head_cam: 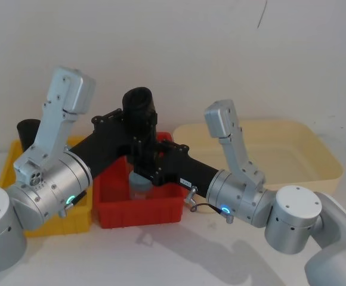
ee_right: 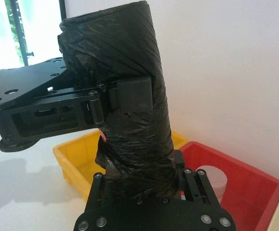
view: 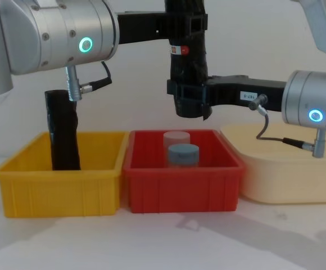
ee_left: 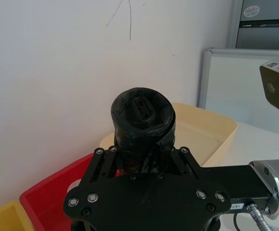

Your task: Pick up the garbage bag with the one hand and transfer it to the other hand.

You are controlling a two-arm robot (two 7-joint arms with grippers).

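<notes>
2 clamp garbage bag (view: 190,66): left pincer (view: 186,23) above right pincer (view: 188,100); chest view shows label (view: 177,49).

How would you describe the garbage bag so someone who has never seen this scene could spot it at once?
Find the red bin between the yellow bin and the cream tub. Above it, the left gripper and right gripper clamp an upright black roll in mid-air: the garbage bag. Unlike the plain black roll standing in the yellow bin, it carries a red-and-white label band.
</notes>
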